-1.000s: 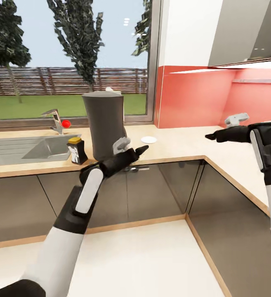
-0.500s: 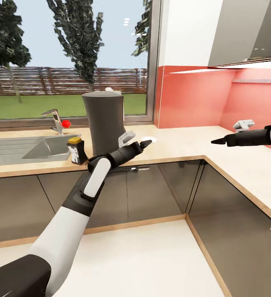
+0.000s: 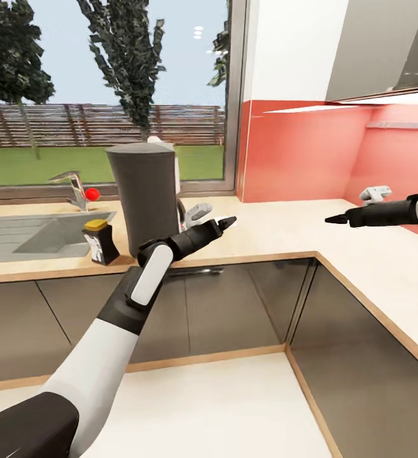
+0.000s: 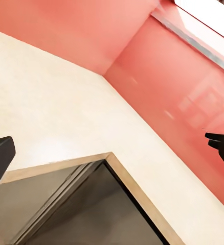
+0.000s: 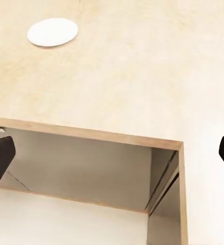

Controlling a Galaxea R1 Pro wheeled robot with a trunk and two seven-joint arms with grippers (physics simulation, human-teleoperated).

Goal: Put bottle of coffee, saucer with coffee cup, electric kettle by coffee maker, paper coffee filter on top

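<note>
The coffee maker (image 3: pixel 146 197) stands on the table (image 3: pixel 278 232), right by the window and just beside the sink (image 3: pixel 37 234). The coffee bottle (image 3: pixel 100 241) with the yellow lid sits on the table close to the maker, on its sink side, near the front edge.

The left gripper (image 3: pixel 216 219) is reached out over the table just past the maker, on the side away from the sink. In the head view a bit of white shows at its tip, which looks like the saucer edge, but the gripper covers most of it, so I can't tell if it's touching. In the left wrist view the 2 dark fingertips sit at opposite edges of the picture with bare table and red wall between them, so the jaws are spread wide with nothing in them.

The right gripper (image 3: pixel 348 213) hangs above the corner stretch of the table, well away from the maker, pointing back toward it. The right wrist view has its fingertips far apart too, so it's also wide and empty, and it looks down on the saucer (image 5: pixel 52 32) lying flat on the table, set back from the front edge.
</note>
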